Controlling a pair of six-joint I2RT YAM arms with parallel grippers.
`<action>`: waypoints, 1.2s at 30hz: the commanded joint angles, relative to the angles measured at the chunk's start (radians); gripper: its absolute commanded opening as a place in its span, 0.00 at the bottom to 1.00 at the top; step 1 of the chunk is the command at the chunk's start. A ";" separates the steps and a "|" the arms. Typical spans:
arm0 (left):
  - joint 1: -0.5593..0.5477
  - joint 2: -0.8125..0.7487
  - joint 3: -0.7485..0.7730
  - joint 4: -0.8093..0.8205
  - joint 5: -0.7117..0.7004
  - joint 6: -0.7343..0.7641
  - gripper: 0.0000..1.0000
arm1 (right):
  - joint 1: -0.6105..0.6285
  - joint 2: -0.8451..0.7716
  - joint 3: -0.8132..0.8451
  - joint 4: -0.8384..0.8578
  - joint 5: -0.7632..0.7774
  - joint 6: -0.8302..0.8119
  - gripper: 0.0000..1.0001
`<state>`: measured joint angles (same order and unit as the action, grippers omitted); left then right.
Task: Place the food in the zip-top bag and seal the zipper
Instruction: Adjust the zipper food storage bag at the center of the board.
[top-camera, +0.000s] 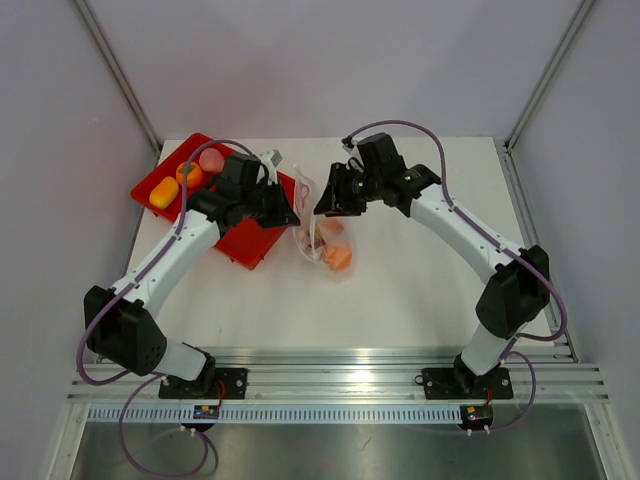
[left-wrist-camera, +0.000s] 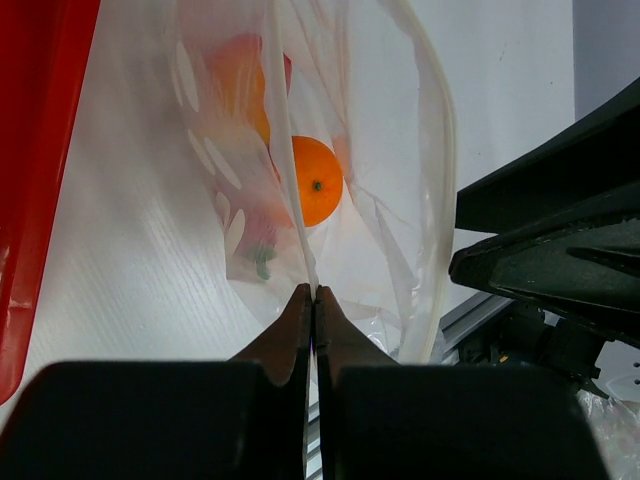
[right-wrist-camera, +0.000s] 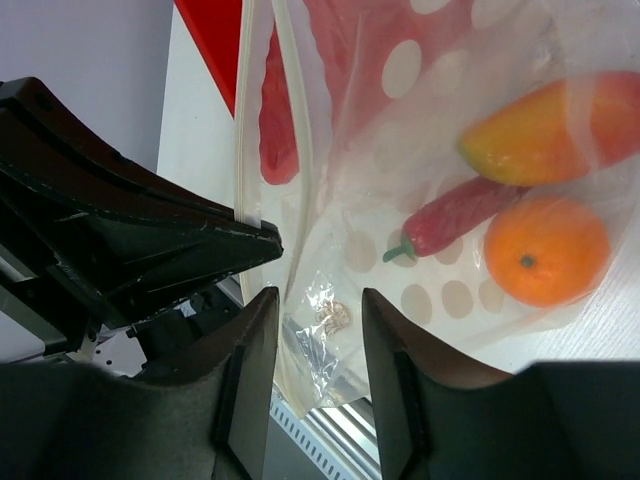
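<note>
The left gripper (left-wrist-camera: 312, 300) pinches the mouth of the zip-top bag (left-wrist-camera: 400, 200); the right gripper (right-wrist-camera: 320, 305) gapes; the left arm (top-camera: 180, 250) hides part of the red tray (top-camera: 248, 243) by the far-left corner.

Clear dotted zip-top bag (top-camera: 312, 238), mouth open, orange ball (left-wrist-camera: 316, 194) inside

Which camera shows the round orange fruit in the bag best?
The right wrist view: the orange is large and whole, stem dot clear. The left wrist view has a fold of the bag hiding its edge; the top view shows only a small blob.
</note>
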<state>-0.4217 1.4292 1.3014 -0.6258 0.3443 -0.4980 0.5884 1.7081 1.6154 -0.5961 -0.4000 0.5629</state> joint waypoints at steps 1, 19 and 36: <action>0.001 -0.019 -0.011 0.055 0.035 -0.010 0.00 | 0.017 -0.038 -0.011 0.018 0.044 0.015 0.47; 0.000 -0.007 -0.013 0.066 0.047 -0.010 0.00 | 0.065 0.044 0.069 0.010 0.053 -0.011 0.41; 0.021 0.005 0.109 -0.029 0.005 0.056 0.00 | 0.067 -0.030 0.155 -0.111 0.236 -0.101 0.00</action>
<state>-0.4164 1.4361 1.3102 -0.6380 0.3595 -0.4881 0.6445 1.7638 1.6989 -0.6586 -0.2852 0.5259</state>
